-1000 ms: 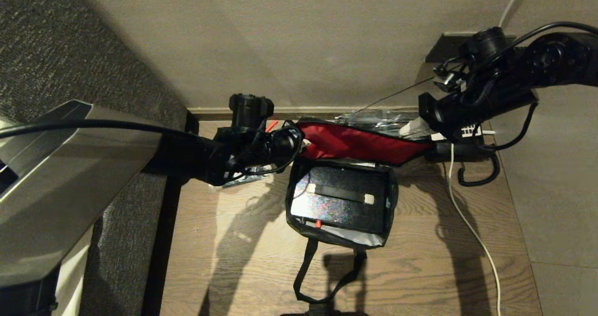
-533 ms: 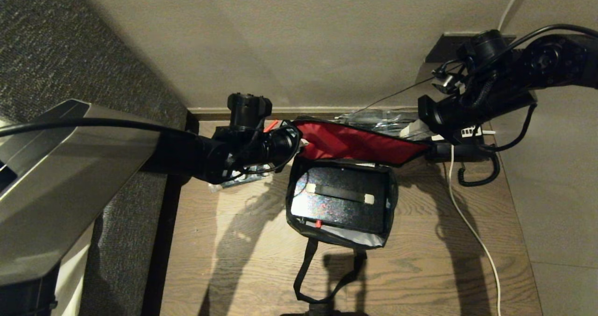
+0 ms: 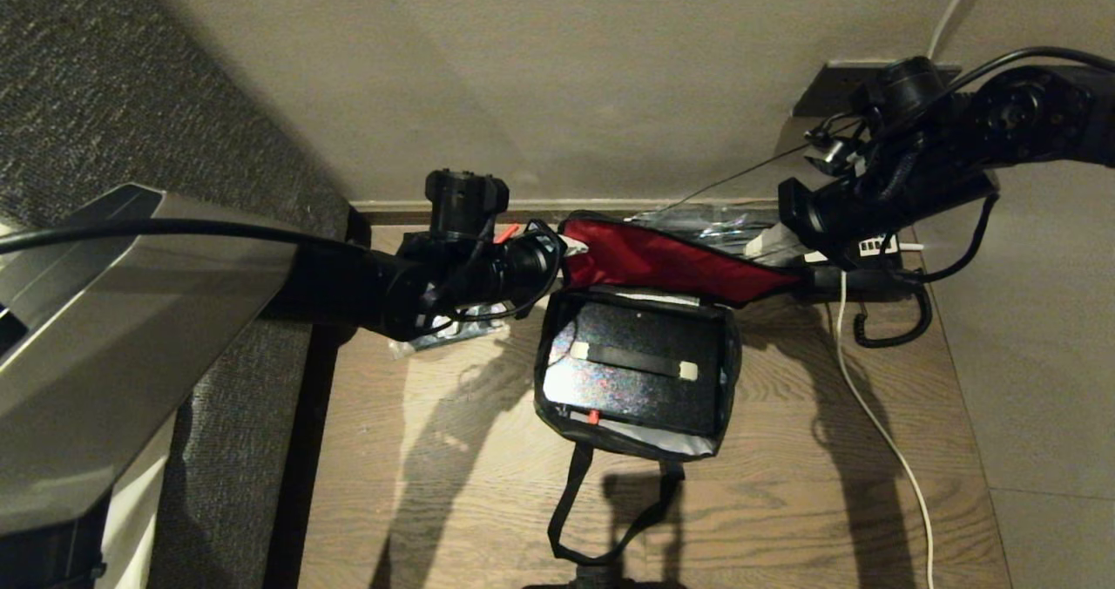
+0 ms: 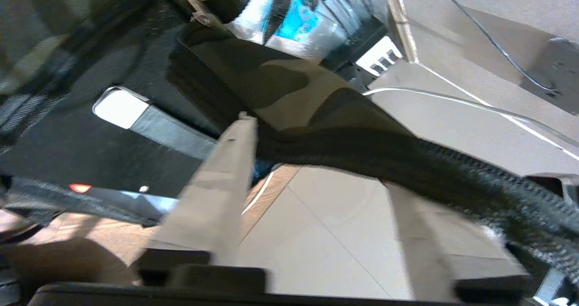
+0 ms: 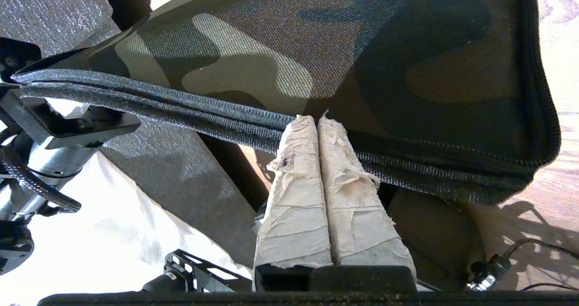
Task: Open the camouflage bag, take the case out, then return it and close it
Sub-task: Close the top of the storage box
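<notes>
We noted the lid of the camouflage bag (image 3: 671,267) spanning lengthwise between left gripper (image 4: 316,161), fingers apart at one end, and right gripper (image 5: 318,120), pinched on the other end.

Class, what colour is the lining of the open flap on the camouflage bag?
Red. The flap lining of the camouflage bag shows best in the head view.

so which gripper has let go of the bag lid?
The left gripper: its jaws stand apart around the camouflage bag lid edge. The right gripper is pinched on the trim.
</notes>
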{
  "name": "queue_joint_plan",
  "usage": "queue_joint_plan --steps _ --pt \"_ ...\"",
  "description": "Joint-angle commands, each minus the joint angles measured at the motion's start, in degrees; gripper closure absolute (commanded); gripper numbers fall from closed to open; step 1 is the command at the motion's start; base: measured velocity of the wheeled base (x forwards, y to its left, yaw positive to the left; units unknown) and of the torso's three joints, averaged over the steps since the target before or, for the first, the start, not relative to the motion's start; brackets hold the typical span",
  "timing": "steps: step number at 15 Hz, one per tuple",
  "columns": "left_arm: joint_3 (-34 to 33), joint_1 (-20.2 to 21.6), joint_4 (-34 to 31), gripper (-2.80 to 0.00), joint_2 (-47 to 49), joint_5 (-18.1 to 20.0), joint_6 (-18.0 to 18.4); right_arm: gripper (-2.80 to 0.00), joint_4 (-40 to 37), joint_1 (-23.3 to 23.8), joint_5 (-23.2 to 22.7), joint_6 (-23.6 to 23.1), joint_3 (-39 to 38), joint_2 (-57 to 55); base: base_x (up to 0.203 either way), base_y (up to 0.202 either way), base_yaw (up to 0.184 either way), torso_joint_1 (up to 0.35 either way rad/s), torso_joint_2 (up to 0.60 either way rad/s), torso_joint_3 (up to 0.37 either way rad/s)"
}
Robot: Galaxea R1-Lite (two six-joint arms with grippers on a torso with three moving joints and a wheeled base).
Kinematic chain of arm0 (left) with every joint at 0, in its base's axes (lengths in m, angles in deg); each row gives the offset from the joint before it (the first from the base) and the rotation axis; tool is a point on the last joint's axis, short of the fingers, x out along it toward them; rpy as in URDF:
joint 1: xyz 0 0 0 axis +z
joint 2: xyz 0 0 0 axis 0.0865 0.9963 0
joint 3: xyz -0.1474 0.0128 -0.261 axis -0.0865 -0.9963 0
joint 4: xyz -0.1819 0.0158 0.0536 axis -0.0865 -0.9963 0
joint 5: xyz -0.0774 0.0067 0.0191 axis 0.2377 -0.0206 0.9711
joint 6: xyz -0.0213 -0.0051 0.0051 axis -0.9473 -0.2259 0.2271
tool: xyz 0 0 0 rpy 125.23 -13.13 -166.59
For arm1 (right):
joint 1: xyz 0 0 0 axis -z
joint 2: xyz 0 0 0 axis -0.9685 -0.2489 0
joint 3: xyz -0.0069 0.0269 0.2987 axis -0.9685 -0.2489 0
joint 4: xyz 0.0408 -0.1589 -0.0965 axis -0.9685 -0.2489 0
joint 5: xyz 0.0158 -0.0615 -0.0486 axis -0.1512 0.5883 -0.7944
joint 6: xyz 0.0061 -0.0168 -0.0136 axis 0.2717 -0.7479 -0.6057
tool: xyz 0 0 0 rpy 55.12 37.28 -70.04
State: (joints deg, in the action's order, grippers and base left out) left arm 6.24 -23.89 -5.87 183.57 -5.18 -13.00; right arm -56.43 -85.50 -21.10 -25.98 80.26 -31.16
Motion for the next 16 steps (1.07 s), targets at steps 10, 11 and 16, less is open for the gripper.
queue_joint_plan --steps 10,11,16 --pt "-14.0 10.5 0.0 -2.80 -13.2 -0.4 0.2 0.00 -3.4 -1.4 2.0 -1.6 -0.9 -0.4 0.000 0.000 0.000 0.000 0.00 0.000" --pt "-13.1 12.2 0.0 -2.80 -13.3 -0.3 0.5 0.00 -4.9 -2.0 2.6 -1.5 -0.9 -0.4 0.000 0.000 0.000 0.000 0.00 0.000" --pt "-9.3 14.5 -1.5 -2.80 -13.3 -0.1 0.2 0.00 -10.5 -6.5 6.2 -1.8 -1.9 -1.1 0.000 0.000 0.000 0.000 0.00 0.000"
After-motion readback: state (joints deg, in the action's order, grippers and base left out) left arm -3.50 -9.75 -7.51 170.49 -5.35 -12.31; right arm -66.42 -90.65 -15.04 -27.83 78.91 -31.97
